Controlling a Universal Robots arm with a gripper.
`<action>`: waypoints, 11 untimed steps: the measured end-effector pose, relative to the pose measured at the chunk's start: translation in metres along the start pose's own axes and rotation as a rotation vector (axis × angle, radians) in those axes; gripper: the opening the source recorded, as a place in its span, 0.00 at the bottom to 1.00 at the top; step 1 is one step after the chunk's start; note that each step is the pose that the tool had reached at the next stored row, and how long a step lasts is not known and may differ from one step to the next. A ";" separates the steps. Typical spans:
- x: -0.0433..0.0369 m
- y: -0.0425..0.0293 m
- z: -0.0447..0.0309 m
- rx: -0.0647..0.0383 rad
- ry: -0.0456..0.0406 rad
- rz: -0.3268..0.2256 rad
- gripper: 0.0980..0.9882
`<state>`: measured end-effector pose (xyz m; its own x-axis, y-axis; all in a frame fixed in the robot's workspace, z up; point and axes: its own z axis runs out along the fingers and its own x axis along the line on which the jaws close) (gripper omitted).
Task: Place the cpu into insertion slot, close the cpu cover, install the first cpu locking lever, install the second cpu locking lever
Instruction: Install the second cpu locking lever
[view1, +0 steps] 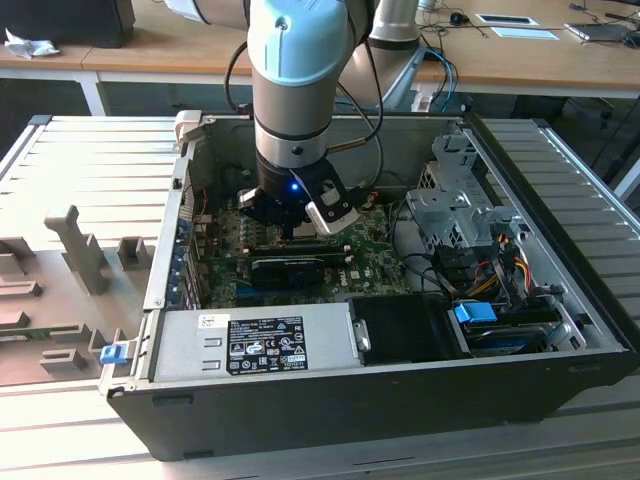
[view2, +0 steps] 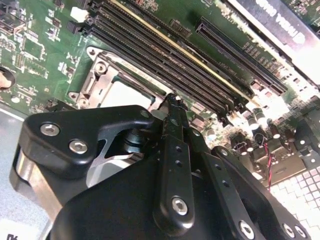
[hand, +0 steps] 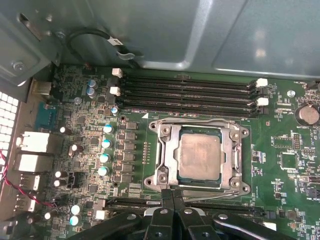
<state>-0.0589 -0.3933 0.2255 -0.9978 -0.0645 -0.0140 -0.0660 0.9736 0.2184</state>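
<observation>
In the first wrist view the cpu (hand: 200, 157) lies flat in its socket on the green motherboard, dull silver top showing. The cpu cover (hand: 167, 150), a grey metal frame, lies down around it with the chip showing through its square cut-out. A thin wire lever (hand: 200, 120) runs along the socket's side by the memory slots. My gripper (hand: 172, 192) is shut, its black fingers pressed together with nothing between them, tips at the socket's opposite edge. The second wrist view shows the fingertips (view2: 172, 102) right over the socket frame (view2: 100, 70). In the exterior view the gripper (view1: 292, 228) reaches down into the open case.
Several black memory slots (hand: 190, 92) run beside the socket. A row of capacitors (hand: 106, 145) stands on its other side. In the exterior view a graphics card (view1: 285, 268), the power supply (view1: 255, 340) and a drive cage (view1: 450, 200) crowd the case around the arm.
</observation>
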 end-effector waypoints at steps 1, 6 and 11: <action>0.0000 0.0000 0.0001 0.000 0.0000 0.000 0.00; 0.0007 0.0000 0.0004 -0.003 -0.0001 0.000 0.00; 0.0016 0.0000 0.0007 -0.005 -0.0003 0.000 0.00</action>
<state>-0.0605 -0.3933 0.2248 -0.9978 -0.0644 -0.0144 -0.0660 0.9726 0.2228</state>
